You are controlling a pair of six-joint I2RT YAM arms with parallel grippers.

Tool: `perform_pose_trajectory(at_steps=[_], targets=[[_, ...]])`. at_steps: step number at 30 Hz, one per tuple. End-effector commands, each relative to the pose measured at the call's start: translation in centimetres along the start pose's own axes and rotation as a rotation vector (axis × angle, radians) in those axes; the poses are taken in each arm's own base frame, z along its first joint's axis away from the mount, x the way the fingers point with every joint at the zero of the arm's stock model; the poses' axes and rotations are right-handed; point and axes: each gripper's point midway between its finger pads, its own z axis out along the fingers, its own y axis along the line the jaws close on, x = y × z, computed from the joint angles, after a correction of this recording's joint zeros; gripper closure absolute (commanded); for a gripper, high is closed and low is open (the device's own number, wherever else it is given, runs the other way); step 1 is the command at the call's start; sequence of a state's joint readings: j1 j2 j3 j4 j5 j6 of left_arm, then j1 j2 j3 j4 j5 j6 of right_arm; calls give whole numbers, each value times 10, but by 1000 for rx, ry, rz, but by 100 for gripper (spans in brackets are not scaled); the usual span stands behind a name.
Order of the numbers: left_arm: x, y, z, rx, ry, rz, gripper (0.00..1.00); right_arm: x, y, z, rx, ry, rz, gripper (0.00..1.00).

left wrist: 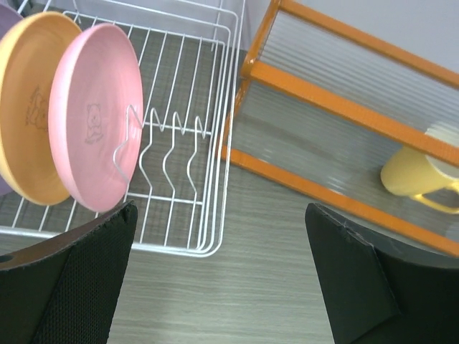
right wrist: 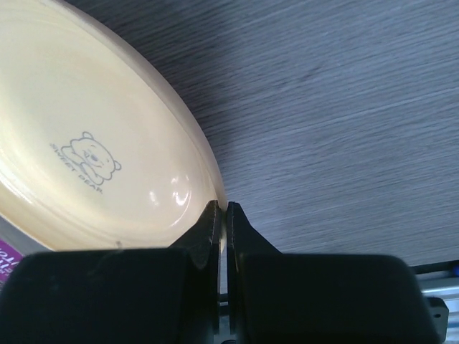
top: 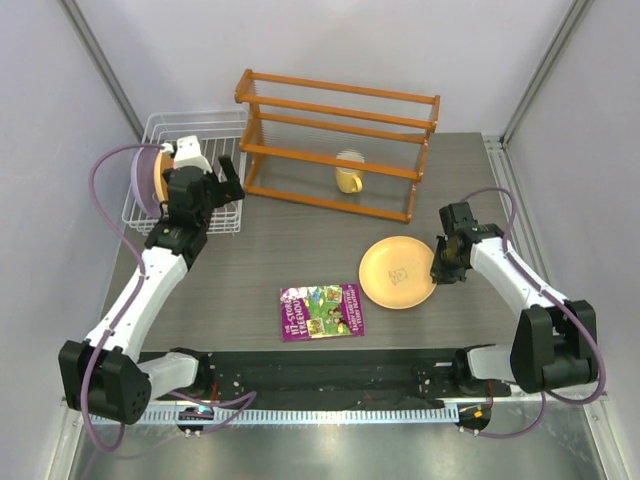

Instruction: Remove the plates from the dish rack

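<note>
Clamping yellow plate (right wrist: 107, 143), right end effector (right wrist: 221, 211), left end effector (left wrist: 221, 209) open near pink plate (left wrist: 93, 115)

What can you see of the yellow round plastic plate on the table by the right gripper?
The yellow round plastic plate is shallow and glossy, with a small bear print at its centre. It lies face up on the grey wood-grain table, beside the purple booklet. The right gripper is shut on its right rim.

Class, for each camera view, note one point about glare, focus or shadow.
Right wrist: glare spots on the glossy yellow round plastic plate. Left wrist: pink round plastic plate sharp, orange wooden shelf rack softer. Top external: even light, faint shadows.
</note>
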State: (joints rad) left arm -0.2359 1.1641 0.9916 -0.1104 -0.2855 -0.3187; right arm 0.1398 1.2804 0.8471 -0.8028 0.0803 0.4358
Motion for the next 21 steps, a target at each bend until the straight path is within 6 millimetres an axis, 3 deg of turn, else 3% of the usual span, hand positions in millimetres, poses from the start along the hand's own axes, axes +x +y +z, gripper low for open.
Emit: perform_pose_trajectory(at_steps=[1, 5, 7, 8, 13, 16, 21], targets=[[-31, -1, 10, 18, -30, -59, 1, -7, 4, 2, 8, 26, 30, 99], [-32, -1, 25, 36, 11, -81, 1, -9, 3, 9, 30, 39, 32, 93], [-35, 3, 31, 27, 18, -88, 0, -12, 0, 11, 51, 33, 36, 82], [-35, 3, 32, 32, 23, -91, 1, -14, 0, 11, 54, 29, 38, 70], [-36, 20, 40, 6, 25, -124, 1, -27, -8, 6, 109, -18, 59, 59], [-37, 31, 44, -14, 27, -126, 0, -45, -14, -10, 151, -90, 67, 57], [-35, 44, 57, -39, 26, -104, 1, -88, -15, -64, 131, -312, 91, 45]])
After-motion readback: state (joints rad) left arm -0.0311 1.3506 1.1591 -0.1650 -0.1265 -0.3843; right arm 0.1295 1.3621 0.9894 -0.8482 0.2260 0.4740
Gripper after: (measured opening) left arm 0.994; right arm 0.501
